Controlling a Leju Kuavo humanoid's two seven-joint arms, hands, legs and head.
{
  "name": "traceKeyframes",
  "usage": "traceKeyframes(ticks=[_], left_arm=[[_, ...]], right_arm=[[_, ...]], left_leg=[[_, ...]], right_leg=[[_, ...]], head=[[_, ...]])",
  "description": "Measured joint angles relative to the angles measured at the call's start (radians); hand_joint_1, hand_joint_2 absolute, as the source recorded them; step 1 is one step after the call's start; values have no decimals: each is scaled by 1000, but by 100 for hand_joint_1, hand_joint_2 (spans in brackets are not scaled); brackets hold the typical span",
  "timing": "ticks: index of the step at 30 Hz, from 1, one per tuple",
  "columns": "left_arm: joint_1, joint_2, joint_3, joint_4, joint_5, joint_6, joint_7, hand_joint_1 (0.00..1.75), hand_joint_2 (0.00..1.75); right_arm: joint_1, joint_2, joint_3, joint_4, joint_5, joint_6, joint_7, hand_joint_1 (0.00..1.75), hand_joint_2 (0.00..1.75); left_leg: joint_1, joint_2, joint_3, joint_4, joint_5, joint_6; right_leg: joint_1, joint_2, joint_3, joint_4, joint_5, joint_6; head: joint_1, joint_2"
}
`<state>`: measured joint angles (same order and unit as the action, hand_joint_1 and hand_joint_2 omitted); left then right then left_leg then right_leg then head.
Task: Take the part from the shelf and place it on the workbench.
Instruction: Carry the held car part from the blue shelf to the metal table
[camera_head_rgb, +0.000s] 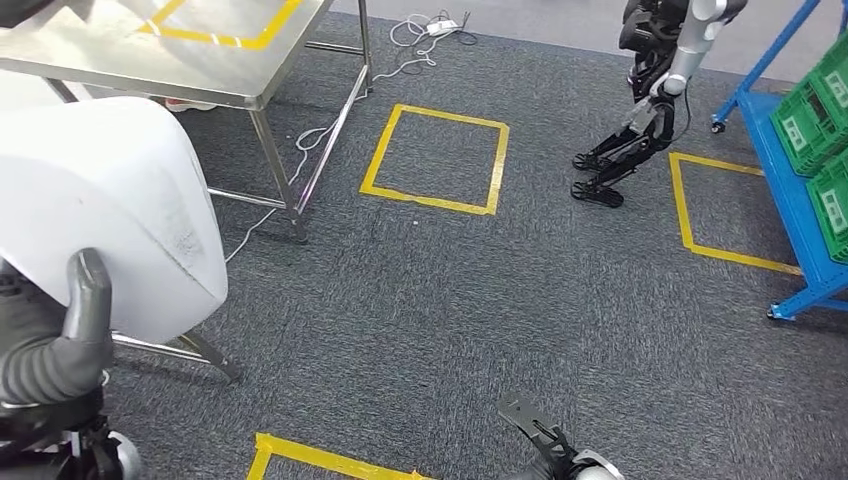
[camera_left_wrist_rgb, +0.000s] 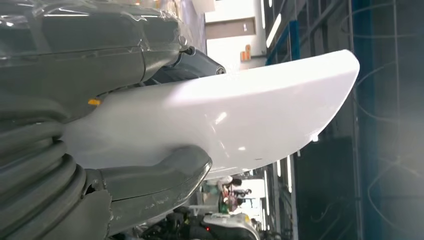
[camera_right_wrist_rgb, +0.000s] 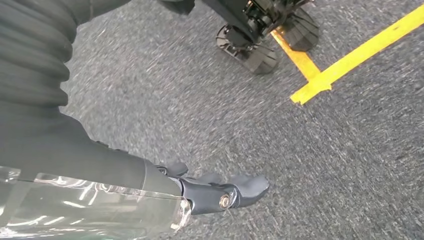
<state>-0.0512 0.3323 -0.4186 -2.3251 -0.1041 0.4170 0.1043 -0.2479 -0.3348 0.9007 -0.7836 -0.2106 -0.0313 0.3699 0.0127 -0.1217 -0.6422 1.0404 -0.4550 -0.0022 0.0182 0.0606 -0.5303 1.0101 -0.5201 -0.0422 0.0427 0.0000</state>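
Part (camera_head_rgb: 110, 200) first: a large, smooth white curved piece sits close against my body on my left, clamped in my left hand (camera_head_rgb: 70, 330), whose grey thumb presses up its near face. My left wrist view gives what the head view cannot: the part's glossy underside (camera_left_wrist_rgb: 240, 115) narrowing to a rounded tip, squeezed between the thumb below and darker fingers (camera_left_wrist_rgb: 195, 65) above.

Low in the head view, my right hand (camera_head_rgb: 540, 435) hangs beside me over dark grey carpet (camera_head_rgb: 450, 300). From the right wrist view, that hand (camera_right_wrist_rgb: 220, 192) holds nothing, its dark fingers stretched straight out together, pointing down at the floor.

Farther out, yellow tape squares (camera_head_rgb: 437, 160) mark the carpet. Beyond the part stands the steel workbench (camera_head_rgb: 150, 60), also taped in yellow, a white cable (camera_head_rgb: 330, 125) trailing under it. Far right, a blue shelf (camera_head_rgb: 800, 210) carries green crates (camera_head_rgb: 815, 110); I cannot tell what is inside them. Another robot (camera_head_rgb: 650, 90) stands just beside that shelf.
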Motion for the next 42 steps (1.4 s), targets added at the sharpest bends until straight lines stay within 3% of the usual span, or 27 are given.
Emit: traceKeyframes(ticks=[2, 4, 6, 7, 8, 10, 11, 13, 15, 17, 18, 20, 22, 23, 24, 27, 29, 30, 31, 32, 33, 35, 37, 38, 40, 41, 42], left_arm=[[0, 0, 0, 0, 0, 0, 0, 175, 175], [-1, -1, 0, 0, 0, 0, 0, 175, 175], [-1, -1, 0, 1, 0, 0, 0, 175, 175], [0, -1, 0, 1, 0, 0, 0, 175, 175], [0, -1, 0, 1, 0, 0, 0, 175, 175], [-1, -1, 0, 1, 0, 0, 0, 175, 175], [-1, -1, 0, 1, 0, 0, 0, 175, 175], [-1, -1, 0, 0, 0, 0, 0, 175, 175], [-1, -1, 0, 0, 0, -1, 0, 175, 175], [-1, -1, 0, -1, 0, -1, 0, 175, 175], [-2, -1, 0, -2, 0, -2, 0, 175, 175], [-3, -1, 0, -2, 0, -3, 0, 175, 175], [-3, -1, 0, -2, 0, -4, 0, 175, 175], [-3, -1, 0, -2, 0, -4, 0, 175, 175], [-3, -1, 0, -2, 0, -4, 0, 175, 175], [-3, -1, 0, -2, 0, -4, 0, 175, 175], [-2, -1, 0, -2, 0, -5, 0, 175, 175], [-2, -1, 0, -2, 0, -5, 0, 175, 175], [-1, -1, 0, -3, 0, -5, 0, 175, 175], [-1, -1, 0, -4, 0, -5, 0, 175, 175], [-2, -1, 0, -5, 0, -5, 0, 175, 175], [-4, -1, 0, -5, 0, -5, 0, 175, 175], [-4, -1, 0, -4, 0, -5, 0, 175, 175], [-3, -1, 0, -4, 0, -4, 0, 175, 175], [-3, -1, 0, -5, 0, -4, 0, 175, 175], [-4, -1, 0, -4, 0, -4, 0, 175, 175], [-3, -1, 0, -5, 0, -4, 0, 175, 175]], right_arm=[[-5, 3, -3, 2, 0, 0, -1, 0, 175], [-5, 7, -4, 3, 0, 0, -1, 0, 175], [0, 8, -4, 6, 0, 1, -1, 0, 175], [2, 9, -4, 9, 0, 1, -1, 0, 175], [3, 11, -4, 11, 0, 1, -1, 0, 175], [2, 14, -4, 13, 0, 1, -1, 0, 175], [2, 15, -6, 14, 0, 1, -1, 0, 175], [-1, 16, -9, 15, 0, 1, -1, 0, 175], [-2, 18, -10, 17, 0, 1, -1, 0, 175], [-3, 20, -10, 17, 0, 1, -1, 0, 175], [-2, 20, -10, 18, 0, 1, -1, 0, 175], [2, 21, -10, 19, 0, 1, -1, 0, 175], [7, 22, -10, 23, 0, 2, -1, 0, 175], [7, 23, -10, 24, 0, 2, -1, 0, 175], [7, 24, -10, 25, 0, 2, -1, 0, 175], [3, 22, -11, 27, 0, 1, -1, 0, 175], [1, 18, -11, 28, 0, 1, -1, 0, 175], [0, 17, -11, 29, 0, 1, -1, 0, 175], [-3, 17, -11, 28, 0, 1, -1, 0, 175], [-6, 18, -11, 28, 0, 1, -1, 0, 175], [-9, 19, -11, 27, 0, 1, -2, 0, 175], [-9, 21, -11, 27, 0, 2, -2, 0, 175], [-4, 23, -11, 28, 0, 2, -2, 0, 175], [-1, 24, -11, 29, 0, 2, -2, 0, 175], [0, 26, -11, 29, 0, 2, -2, 0, 175], [-1, 27, -11, 29, 0, 2, -2, 0, 175], [-2, 26, -11, 30, 0, 2, -2, 0, 175]], left_leg=[[-4, 48, -10, 12, -14, -7], [-6, 115, -46, 91, -70, -13], [1, 125, -96, 206, -126, -26], [4, 124, -106, 235, -132, -33], [8, 126, -100, 230, -120, -39], [12, 154, -34, 121, -68, -51], [11, 179, 0, 64, -49, -51], [7, 210, 32, 6, -40, -33], [2, 196, 29, 6, -40, -9], [3, 176, 28, 4, -36, 3], [4, 165, 27, 3, -33, 8], [1, 142, 24, 3, -30, 16], [-5, 115, 21, 3, -27, 21], [-8, 101, 20, 3, -26, 23], [-10, 87, 20, 3, -24, 25], [-11, 46, 18, 2, -17, 24], [-5, 23, 12, 1, -10, 14], [-2, 11, 10, -2, -5, 8], [-2, 13, 7, -4, -4, 3], [-4, 34, 3, 0, -10, -1], [-6, 62, -8, 19, -27, -4], [-6, 116, -52, 112, -88, -13], [2, 122, -98, 217, -132, -26], [7, 123, -102, 233, -129, -33], [15, 143, -52, 157, -78, -50], [16, 170, -15, 95, -57, -57], [16, 194, 14, 44, -42, -57]], right_leg=[[-3, -23, 10, -26, 17, 1], [-5, -47, 14, -45, 29, 3], [-8, -72, 9, -44, 30, 3], [-10, -86, 7, -41, 29, 4], [-12, -98, 5, -38, 27, 7], [-19, -118, 1, -23, 19, 20], [-19, -125, 0, -14, 12, 28], [-18, -137, -2, 0, 2, 43], [-19, -149, 1, 1, 0, 50], [-23, -131, -3, 16, -19, 59], [-25, -113, -16, 50, -44, 63], [-26, -78, -69, 173, -112, 65], [-24, -71, -121, 282, -147, 58], [-22, -69, -128, 291, -136, 51], [-19, -64, -116, 258, -106, 42], [-5, -14, -35, 63, -5, 14], [0, 5, -12, 12, 6, 6], [1, -1, -9, 4, 10, 5], [-1, -12, -3, -10, 15, 5], [-3, -22, 3, -28, 23, 6], [-6, -34, 9, -45, 33, 6], [-9, -57, 11, -61, 44, 7], [-14, -82, 8, -59, 44, 10], [-17, -95, 7, -56, 42, 14], [-26, -117, 5, -43, 34, 27], [-29, -126, 3, -32, 27, 37], [-30, -133, 1, -19, 18, 47]], head=[[-1, 0], [-6, 0], [-10, 0], [-11, 0], [-11, 0], [-12, 0], [-14, 0], [-14, 0], [-12, 0], [-9, 0], [-7, 0], [-4, 0], [-3, 0], [-2, 0], [-2, 0], [-4, 0], [-2, 0], [0, 0], [3, 0], [2, 0], [0, 0], [-6, 0], [-10, 0], [-11, 0], [-12, 0], [-14, 0], [-17, 0]])
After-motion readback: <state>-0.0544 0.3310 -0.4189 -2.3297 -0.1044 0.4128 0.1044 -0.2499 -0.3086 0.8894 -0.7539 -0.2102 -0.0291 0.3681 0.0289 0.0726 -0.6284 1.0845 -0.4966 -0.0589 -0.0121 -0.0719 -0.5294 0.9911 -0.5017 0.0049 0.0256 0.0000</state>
